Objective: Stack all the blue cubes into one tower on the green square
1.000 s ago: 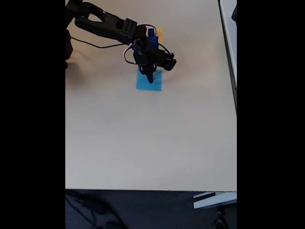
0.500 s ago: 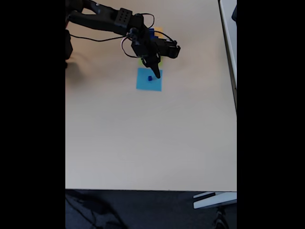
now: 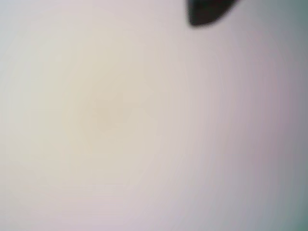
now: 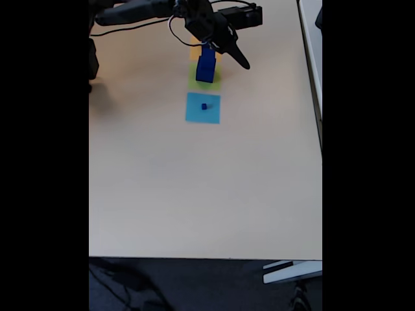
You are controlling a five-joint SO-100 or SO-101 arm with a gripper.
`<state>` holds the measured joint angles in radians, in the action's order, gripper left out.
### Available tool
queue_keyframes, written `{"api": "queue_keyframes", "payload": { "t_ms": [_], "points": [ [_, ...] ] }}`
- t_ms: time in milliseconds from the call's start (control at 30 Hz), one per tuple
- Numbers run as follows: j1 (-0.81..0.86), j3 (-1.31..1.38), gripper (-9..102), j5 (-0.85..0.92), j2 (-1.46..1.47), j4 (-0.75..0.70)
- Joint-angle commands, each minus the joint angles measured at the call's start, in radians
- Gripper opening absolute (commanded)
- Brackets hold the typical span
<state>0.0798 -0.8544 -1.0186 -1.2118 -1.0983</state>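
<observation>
Standing on the green square [image 4: 205, 83], a blue cube [image 4: 206, 65] is seen in the fixed view, with another on the orange-yellow square behind it, while one loose blue cube [image 4: 203, 106] is left on the light-blue square [image 4: 202, 108]. The gripper [image 4: 237, 59] is raised beside these cubes; its jaw state cannot be told. The blue cubes could be knocked if brushed by the arm.

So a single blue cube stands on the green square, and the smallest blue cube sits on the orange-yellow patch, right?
Not quite. A single blue cube does stand on the green square, but the smallest blue cube sits on the light-blue patch, nearer the camera than the green one. The fixed view shows this; the orange-yellow patch lies behind the green one.
</observation>
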Motion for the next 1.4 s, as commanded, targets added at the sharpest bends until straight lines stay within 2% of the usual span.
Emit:
{"api": "queue_keyframes", "payload": {
  "t_ms": [0,400,600,833,1067,1367],
  "points": [
    [-0.092,0.072,30,-0.057,-0.052,0.021],
    [-0.337,0.189,34,-0.345,0.152,0.014],
    [-0.4,0.126,33,-0.489,0.19,0.011],
    [-0.434,0.063,33,-0.65,0.209,-0.057],
    [-0.437,-0.015,34,-0.672,0.229,-0.061],
    [-0.463,0.028,33,-0.683,0.324,-0.08]
  ]
}}
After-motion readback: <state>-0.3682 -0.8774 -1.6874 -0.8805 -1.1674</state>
